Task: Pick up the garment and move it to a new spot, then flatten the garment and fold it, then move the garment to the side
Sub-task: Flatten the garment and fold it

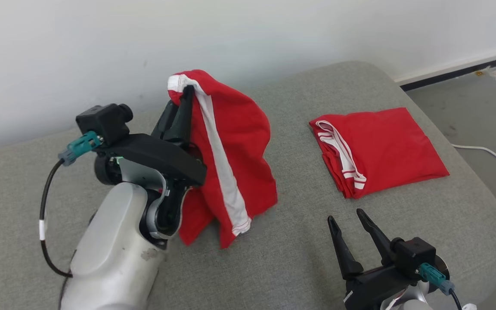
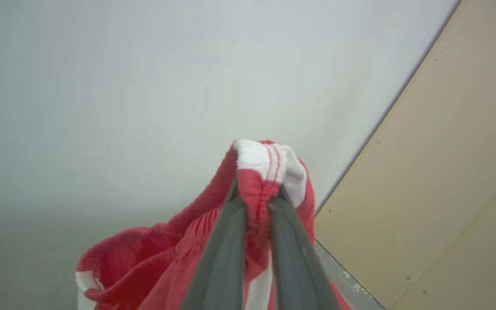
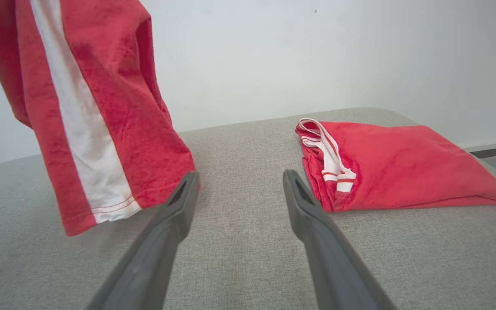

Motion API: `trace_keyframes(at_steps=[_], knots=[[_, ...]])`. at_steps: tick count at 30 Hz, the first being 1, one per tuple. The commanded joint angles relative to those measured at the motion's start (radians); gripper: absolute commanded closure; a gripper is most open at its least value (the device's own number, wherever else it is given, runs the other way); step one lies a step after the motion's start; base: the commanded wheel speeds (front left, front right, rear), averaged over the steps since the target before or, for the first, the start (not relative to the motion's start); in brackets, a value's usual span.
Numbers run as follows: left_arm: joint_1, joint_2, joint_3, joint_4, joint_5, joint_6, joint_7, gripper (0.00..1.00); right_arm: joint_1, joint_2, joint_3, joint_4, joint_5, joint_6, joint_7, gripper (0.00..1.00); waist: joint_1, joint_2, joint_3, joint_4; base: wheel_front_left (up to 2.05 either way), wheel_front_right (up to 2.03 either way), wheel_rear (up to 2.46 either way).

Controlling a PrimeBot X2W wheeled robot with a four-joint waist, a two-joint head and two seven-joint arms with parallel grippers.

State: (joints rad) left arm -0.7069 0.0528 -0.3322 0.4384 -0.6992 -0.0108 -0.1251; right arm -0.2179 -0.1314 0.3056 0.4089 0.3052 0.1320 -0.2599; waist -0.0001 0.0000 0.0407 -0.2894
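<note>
A red garment with a white side stripe hangs from my left gripper, which is shut on its waistband. The cloth drapes down with its lower hem just above the grey cushion. From the right wrist the same garment hangs at upper left, its hem clear of the surface. My right gripper stands open near the front right, nothing between its fingers, pointing at the gap between the two red pieces.
A second red garment, folded flat with white trim, lies on the cushion's right side. A white wall rises behind. Bare floor and a white cable lie beyond the right edge.
</note>
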Motion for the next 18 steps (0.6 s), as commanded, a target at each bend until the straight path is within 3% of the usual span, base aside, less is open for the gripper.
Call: trace_keyframes(at_steps=[1, 5, 9, 18], knots=[[0.005, -0.003, -0.026, -0.020, -0.084, 0.024, -0.021, 1.00, 0.014, 0.000, -0.003, 0.001, 0.001, -0.003, -0.001, 0.00, 0.0001, 0.0000, -0.011, 0.011, 0.00, 0.00, 0.00], [0.054, 0.002, -0.106, 0.001, -0.168, 0.120, -0.057, 1.00, 0.023, -0.001, -0.009, 0.000, 0.004, -0.003, -0.002, 0.00, 0.0001, 0.0000, -0.022, 0.040, 0.00, 0.00, 0.00], [0.132, 0.031, -0.133, 0.101, -0.134, 0.176, -0.073, 1.00, 0.029, 0.004, -0.007, -0.002, 0.007, -0.003, -0.003, 0.00, 0.0001, 0.0000, -0.029, 0.073, 0.00, 0.00, 0.00], [0.252, 0.138, -0.129, 0.251, -0.107, 0.202, -0.091, 1.00, 0.028, 0.013, -0.006, 0.000, 0.008, -0.003, -0.004, 0.00, 0.0001, 0.0000, -0.030, 0.127, 0.00, 0.00, 0.00]])
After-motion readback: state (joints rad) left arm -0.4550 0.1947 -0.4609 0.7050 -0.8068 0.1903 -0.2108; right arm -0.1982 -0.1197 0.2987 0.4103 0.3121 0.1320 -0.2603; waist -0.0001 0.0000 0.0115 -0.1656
